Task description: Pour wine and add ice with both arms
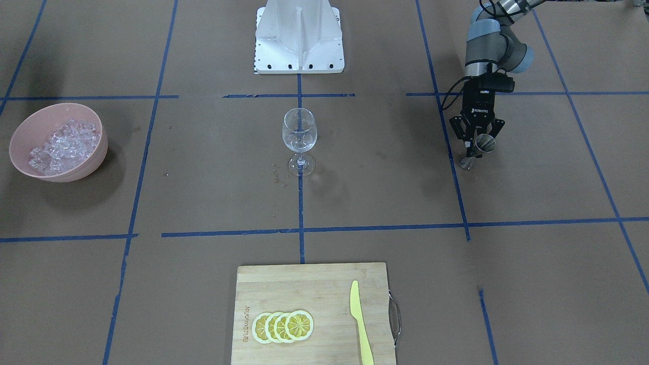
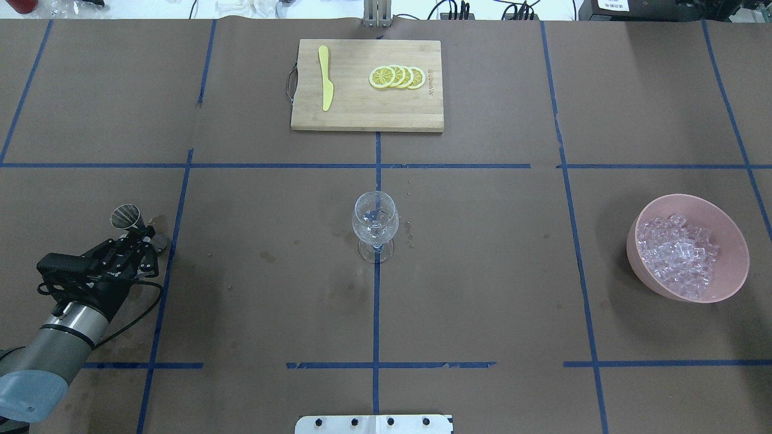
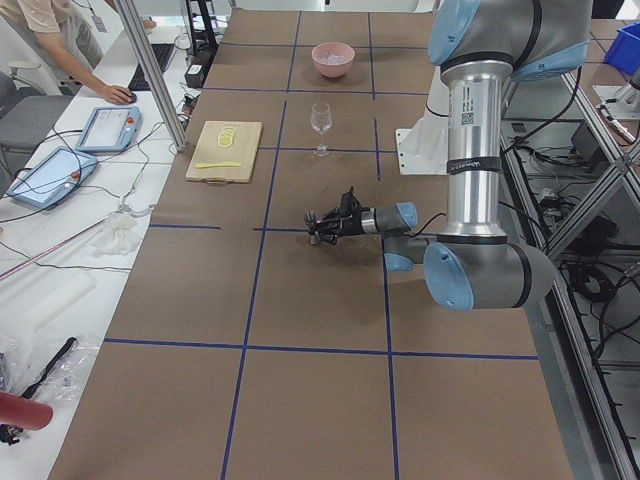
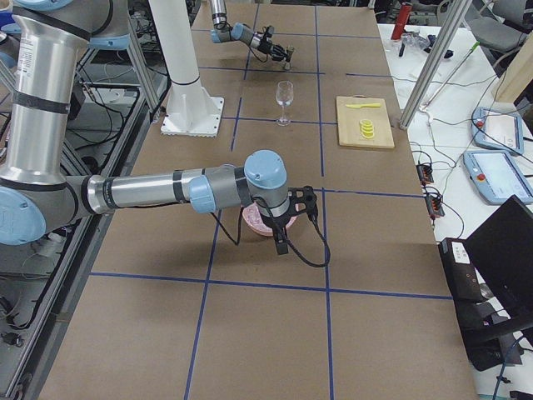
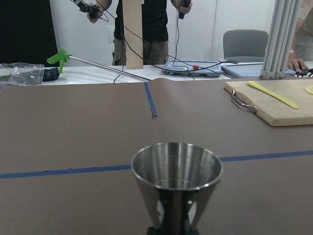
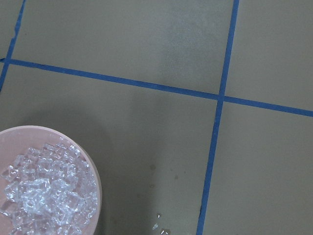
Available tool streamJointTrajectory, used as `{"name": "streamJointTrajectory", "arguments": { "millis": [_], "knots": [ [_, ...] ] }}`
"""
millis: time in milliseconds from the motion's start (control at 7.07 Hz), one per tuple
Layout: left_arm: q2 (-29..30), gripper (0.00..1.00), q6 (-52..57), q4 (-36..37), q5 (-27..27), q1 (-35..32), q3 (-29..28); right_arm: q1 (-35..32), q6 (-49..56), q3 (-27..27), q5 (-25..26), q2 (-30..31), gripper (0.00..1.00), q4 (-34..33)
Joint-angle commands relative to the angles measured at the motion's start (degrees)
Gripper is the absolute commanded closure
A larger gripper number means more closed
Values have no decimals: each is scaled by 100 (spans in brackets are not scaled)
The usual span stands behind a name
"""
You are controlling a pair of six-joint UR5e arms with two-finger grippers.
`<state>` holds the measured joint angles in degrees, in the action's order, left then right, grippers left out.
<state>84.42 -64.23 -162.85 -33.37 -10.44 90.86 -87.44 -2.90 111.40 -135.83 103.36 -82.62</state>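
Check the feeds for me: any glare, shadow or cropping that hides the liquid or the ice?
Overhead exterior: even light, but the wine glass is clear against brown paper, so any liquid in it barely reads. Left wrist-mounted: the steel cup is sharp, its wall mirror-like, its inside dim. Right wrist-mounted: the ice glints, and the pink bowl is cut off by the frame's corner.

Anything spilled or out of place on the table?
Yes. Small droplets lie on the paper beside the wine glass foot, with dark damp-looking patches nearby: looks like a spilled pour. A few clear bits also lie outside the pink bowl. Nothing else stands out.
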Motion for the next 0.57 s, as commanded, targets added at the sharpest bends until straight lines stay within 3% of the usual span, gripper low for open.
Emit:
{"name": "streamJointTrajectory", "arguments": {
  "millis": [0,141,424],
  "knots": [
    [5,74,-11,-1,32,7,2,-28,0,5,4,0,0,0],
    [5,4,-11,-71,32,-2,-7,-28,0,5,-5,0,0,0],
    [5,0,-2,-107,189,-2,37,-37,0,5,-5,0,0,0]
  ]
}}
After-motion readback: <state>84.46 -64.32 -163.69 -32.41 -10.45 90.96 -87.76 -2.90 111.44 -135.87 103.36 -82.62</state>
